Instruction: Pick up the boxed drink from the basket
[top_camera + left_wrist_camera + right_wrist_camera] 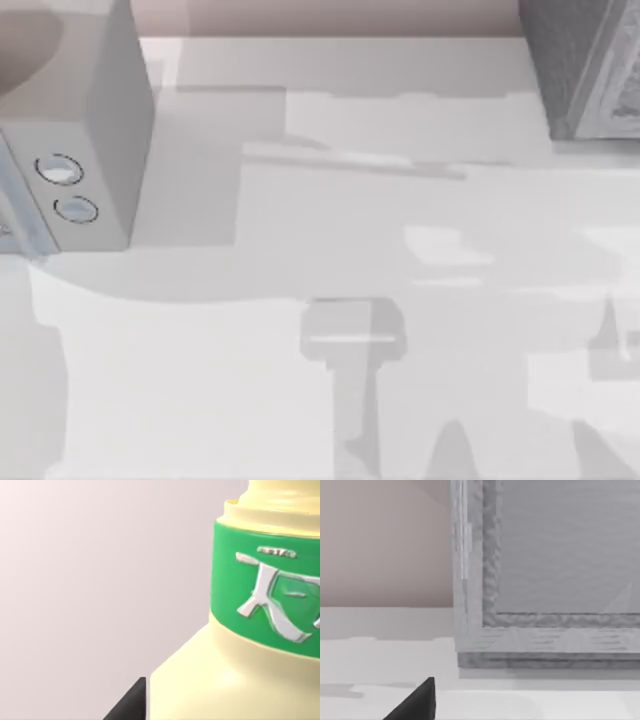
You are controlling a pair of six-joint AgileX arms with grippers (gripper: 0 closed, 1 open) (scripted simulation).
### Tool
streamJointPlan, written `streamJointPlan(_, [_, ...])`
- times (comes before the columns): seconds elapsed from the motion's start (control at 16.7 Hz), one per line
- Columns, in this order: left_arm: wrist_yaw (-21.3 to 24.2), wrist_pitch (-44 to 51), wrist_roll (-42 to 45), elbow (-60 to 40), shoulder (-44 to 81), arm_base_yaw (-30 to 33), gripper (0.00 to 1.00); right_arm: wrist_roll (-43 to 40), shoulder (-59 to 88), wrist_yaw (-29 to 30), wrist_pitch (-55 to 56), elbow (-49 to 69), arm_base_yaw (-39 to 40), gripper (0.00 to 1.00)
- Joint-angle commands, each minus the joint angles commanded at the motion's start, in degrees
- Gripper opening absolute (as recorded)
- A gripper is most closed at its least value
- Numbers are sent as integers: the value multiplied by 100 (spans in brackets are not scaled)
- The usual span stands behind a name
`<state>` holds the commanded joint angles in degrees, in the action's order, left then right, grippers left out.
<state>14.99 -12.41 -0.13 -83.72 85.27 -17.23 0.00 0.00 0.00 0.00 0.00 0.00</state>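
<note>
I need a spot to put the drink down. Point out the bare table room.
The white table is bare across its middle, from the grey box with two round dials at left to the grey framed unit at right. Those two far corners are crowded. The boxed drink sits close before the left wrist camera.

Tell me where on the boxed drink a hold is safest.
Take the boxed drink at its pale yellow lower body, just under the green label, coming in from the side. There the walls run broad and flat, while above the label it steps in to a narrow neck. A dark left end effector fingertip already sits beside that lower body.
</note>
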Motion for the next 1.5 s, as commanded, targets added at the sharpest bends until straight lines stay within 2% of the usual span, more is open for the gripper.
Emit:
streamJointPlan(0.36, [359,1673,88,-1033,241,-63,0,0,0,0,0,0,0,100])
streamJointPlan(0.84, [409,1831,102,-1005,206,-31,0,0,0,0,0,0,0,100])
streamJointPlan(1.14, [111,1752,50,150,-939,259,0,0,0,0,0,0,0,100])
streamJointPlan(1.5, [-489,1472,26,2949,-3663,842,0,0,0,0,0,0,0,100])
